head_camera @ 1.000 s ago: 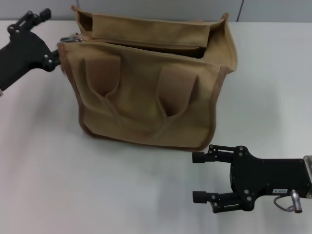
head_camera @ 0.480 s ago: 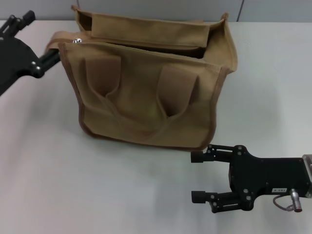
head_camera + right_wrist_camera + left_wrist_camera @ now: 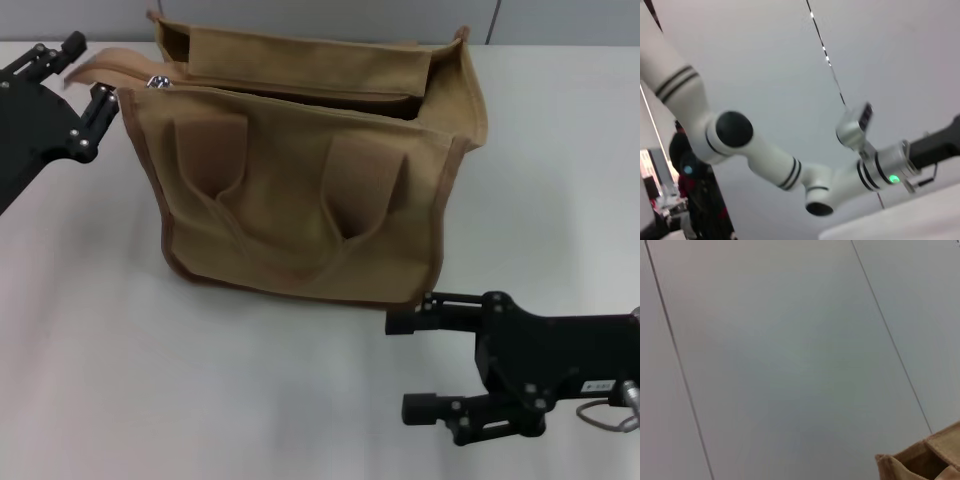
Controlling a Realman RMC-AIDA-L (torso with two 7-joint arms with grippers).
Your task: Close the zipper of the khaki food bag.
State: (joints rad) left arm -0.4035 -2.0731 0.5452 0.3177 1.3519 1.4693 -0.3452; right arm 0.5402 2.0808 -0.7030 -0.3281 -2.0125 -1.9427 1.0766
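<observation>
With the khaki food bag [image 3: 300,190] gaping at upper centre and the zipper [image 3: 158,82] pull at its upper-left corner, your left gripper [image 3: 85,72], jaws parted, could drag the unbraced bag, since your right gripper [image 3: 415,365] waits spread wide at lower right.

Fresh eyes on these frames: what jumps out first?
The khaki food bag stands mid-table with its top gaping open, the silver pull of the zipper at its left corner. The left gripper sits right beside that corner, jaws apart. The right gripper hovers open over the table in front of the bag, touching nothing.
</observation>
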